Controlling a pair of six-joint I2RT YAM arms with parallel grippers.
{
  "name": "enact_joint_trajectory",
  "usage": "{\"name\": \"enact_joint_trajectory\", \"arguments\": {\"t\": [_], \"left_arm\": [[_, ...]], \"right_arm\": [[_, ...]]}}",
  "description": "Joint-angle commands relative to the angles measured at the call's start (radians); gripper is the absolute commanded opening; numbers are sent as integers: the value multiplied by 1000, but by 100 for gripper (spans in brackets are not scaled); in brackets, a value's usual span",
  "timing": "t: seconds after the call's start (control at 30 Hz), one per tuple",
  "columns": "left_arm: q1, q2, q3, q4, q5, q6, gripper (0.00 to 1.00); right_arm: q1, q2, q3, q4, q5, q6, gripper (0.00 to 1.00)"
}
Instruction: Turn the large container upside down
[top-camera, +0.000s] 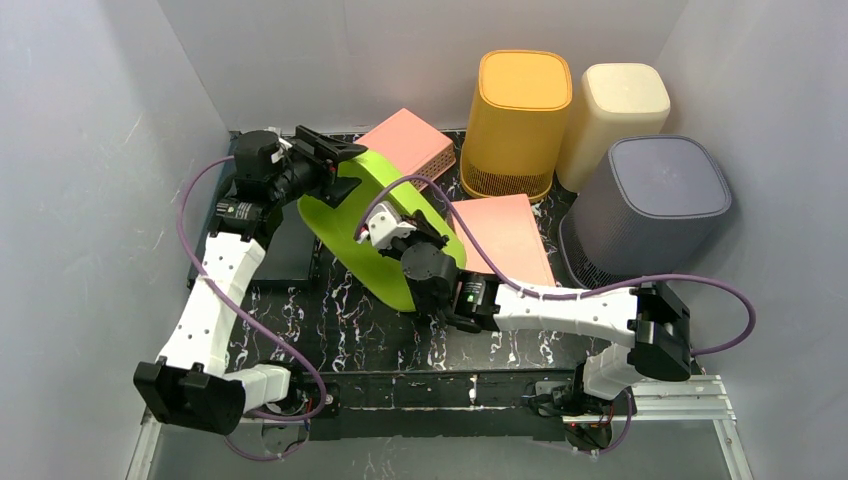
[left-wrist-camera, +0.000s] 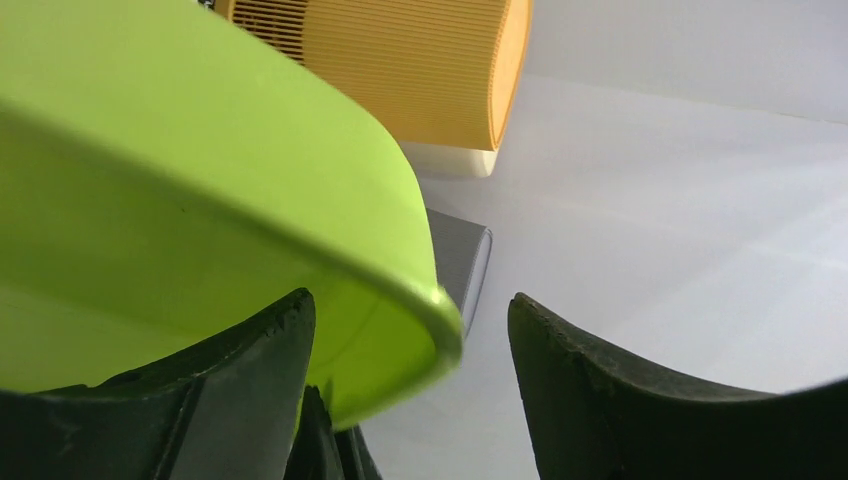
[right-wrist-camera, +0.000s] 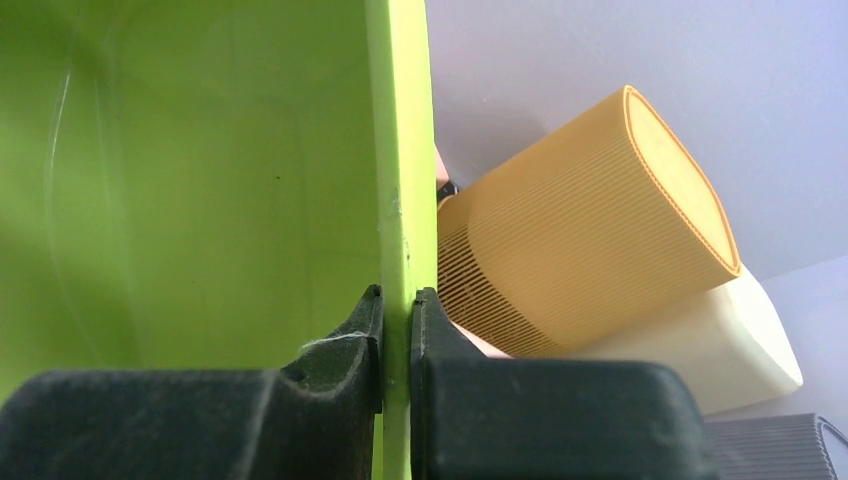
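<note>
The large container (top-camera: 350, 240) is a lime-green tub, tipped up on its side over the middle of the table. My right gripper (top-camera: 388, 226) is shut on its rim. In the right wrist view the two pads (right-wrist-camera: 398, 296) pinch the thin green wall (right-wrist-camera: 200, 180) from both sides. My left gripper (top-camera: 335, 168) stands open at the tub's far upper edge. In the left wrist view the rounded green rim (left-wrist-camera: 200, 180) lies between the spread fingers (left-wrist-camera: 408, 300), closer to the right one, with a wider gap to the left one.
Upside-down baskets stand at the back right: orange (top-camera: 517, 120), cream (top-camera: 615, 115) and grey (top-camera: 650, 205). Two pink boxes (top-camera: 408, 145) (top-camera: 505, 240) lie beside the tub. Grey walls close in on the left, back and right.
</note>
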Motion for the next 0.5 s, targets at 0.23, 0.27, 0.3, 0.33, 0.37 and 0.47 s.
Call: {"name": "enact_joint_trajectory", "arguments": {"t": [0.23,0.27,0.3,0.33,0.37,0.47], "left_arm": [[-7,8,30,-113,6,85,21],[-8,7,31,-115,10,94,14],[-8,2,30,-119,9,104,8],[-8,-4,26,-120,8,112,4],[-8,-10,20,-119,5,126,1],[-8,-37,-17,-94,18,170,0]], "right_arm": [[95,0,-19,360,55,-325,1],[103,7,-12,366,63,-337,1],[113,11,-4,362,69,-342,1],[122,14,5,352,71,-342,1],[131,14,20,320,69,-327,1],[158,-13,103,66,-1,-130,36]]}}
